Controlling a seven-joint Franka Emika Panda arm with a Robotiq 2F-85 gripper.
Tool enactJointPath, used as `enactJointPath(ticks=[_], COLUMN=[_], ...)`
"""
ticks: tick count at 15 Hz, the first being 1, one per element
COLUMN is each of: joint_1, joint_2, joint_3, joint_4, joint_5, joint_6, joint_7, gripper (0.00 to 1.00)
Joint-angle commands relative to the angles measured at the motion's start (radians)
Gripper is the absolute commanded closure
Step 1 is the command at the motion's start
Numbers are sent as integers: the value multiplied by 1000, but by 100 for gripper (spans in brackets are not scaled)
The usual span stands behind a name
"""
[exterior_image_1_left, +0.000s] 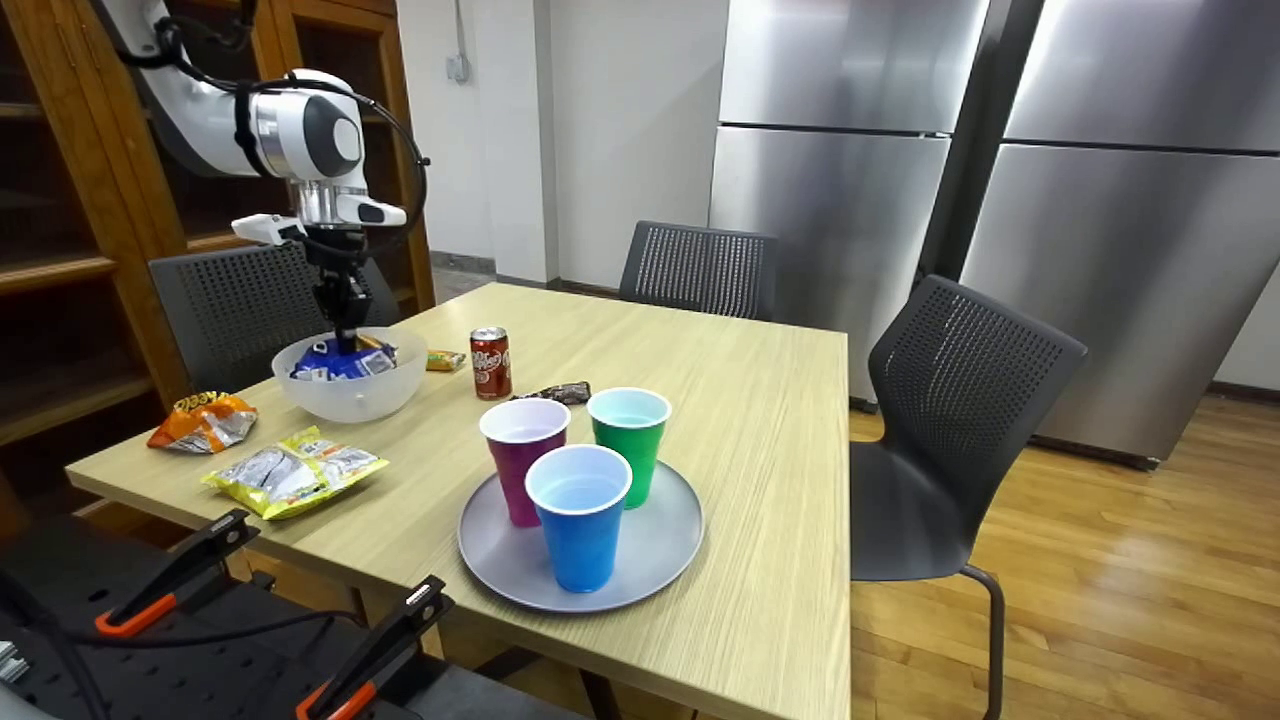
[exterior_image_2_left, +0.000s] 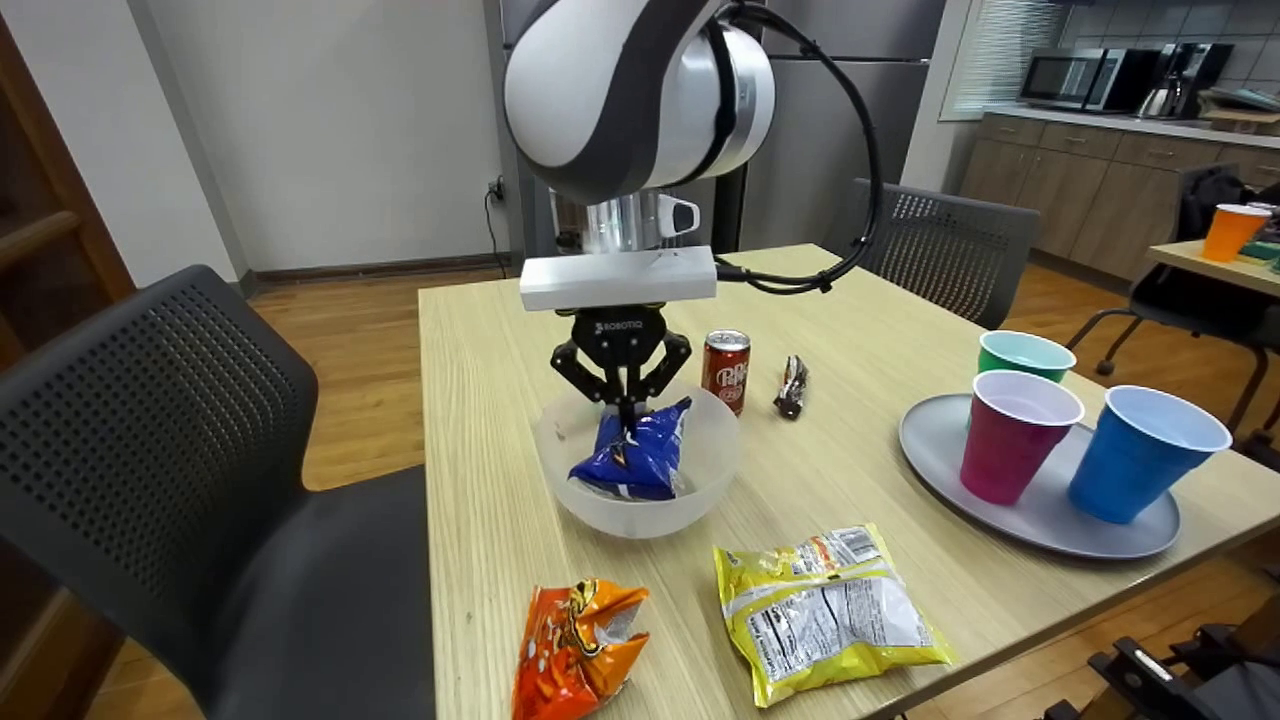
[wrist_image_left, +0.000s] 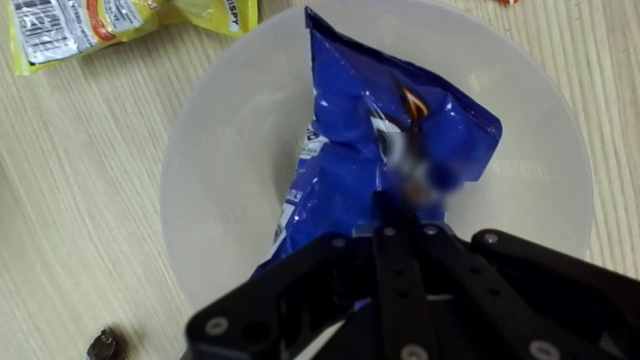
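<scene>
The black two-fingered gripper (exterior_image_2_left: 627, 418), lettered ROBOTIQ in white, is closed on a glossy blue plastic snack bag (wrist_image_left: 350, 165) with a flame graphic; blur hides part of its print. That bag lies tilted inside a round frosted translucent bowl (exterior_image_2_left: 640, 518). Near the bowl stands a dark red metal soda can (exterior_image_1_left: 491, 367) reading Dr Pepper. A dark-wrapped bar (exterior_image_2_left: 792, 388) has print too small to read. A yellow plastic snack bag (exterior_image_2_left: 835, 615) shows a barcode, a nutrition panel and, in the wrist view, "RISPY". A crumpled orange snack bag (exterior_image_2_left: 570, 655) carries partly folded lettering. Farther off, a round grey plate (exterior_image_1_left: 660, 550) bears a magenta plastic cup (exterior_image_1_left: 520, 470), a green plastic cup (exterior_image_1_left: 645, 465) and a blue plastic cup (exterior_image_1_left: 583, 540).
</scene>
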Motion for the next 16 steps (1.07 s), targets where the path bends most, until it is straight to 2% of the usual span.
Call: enactJointPath(ticks=[1,5,7,16], joint_1=[22,24,23,17], joint_2=[40,51,47,-59], joint_3=[-16,-20,-18,-6], joint_4=[74,86,84,-16], joint_5=[-19,-18,-17,-11], joint_6=[-67,-82,-92,-43], joint_7=[44,47,46,38], gripper=[100,100,73,8])
